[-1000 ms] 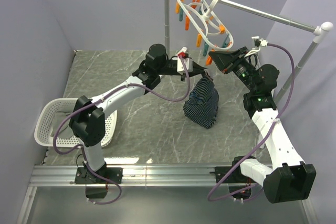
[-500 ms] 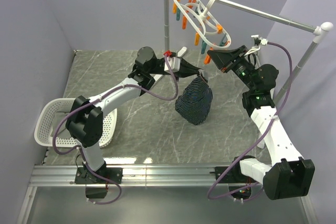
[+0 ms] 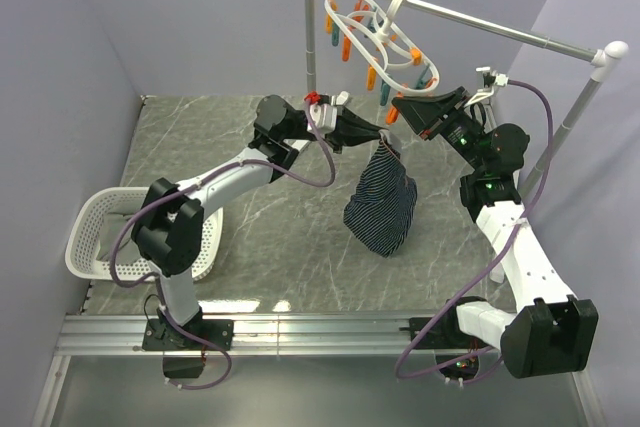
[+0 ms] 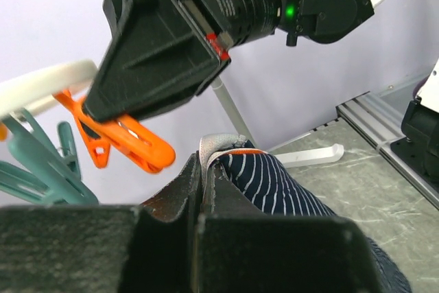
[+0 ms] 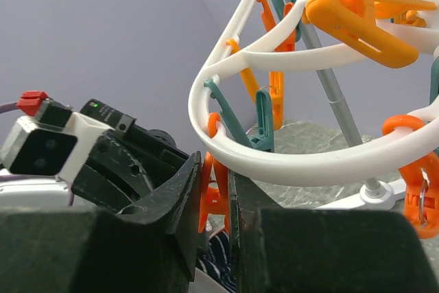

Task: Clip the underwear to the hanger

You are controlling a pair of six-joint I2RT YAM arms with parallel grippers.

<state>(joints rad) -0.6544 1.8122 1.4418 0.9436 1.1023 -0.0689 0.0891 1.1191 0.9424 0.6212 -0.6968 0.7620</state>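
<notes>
The underwear [image 3: 382, 205], dark navy with thin light stripes, hangs from my left gripper [image 3: 384, 138]. In the left wrist view that gripper [image 4: 204, 164] is shut on the orange-trimmed edge of the underwear [image 4: 278, 184]. The white oval hanger [image 3: 383, 35] dangles from the rail with orange and teal pegs. My right gripper [image 3: 399, 113] is shut on an orange peg [image 5: 213, 205] under the hanger's ring [image 5: 288, 157], jaws pressing both its sides. This peg [image 4: 130, 143] sits just right of and above the held edge. Striped fabric [image 5: 217, 260] shows right below the right gripper [image 5: 214, 167].
The grey metal rail stand [image 3: 480, 23] crosses the back right, its post [image 3: 309, 42] at the back centre. A white basket [image 3: 95, 239] sits at the table's left edge. Purple walls close in the left and back.
My left gripper swung the underwear left, then back right under the squeezed peg. The hanger and the rail's post have shifted a little to the left. Both grips are unchanged.
</notes>
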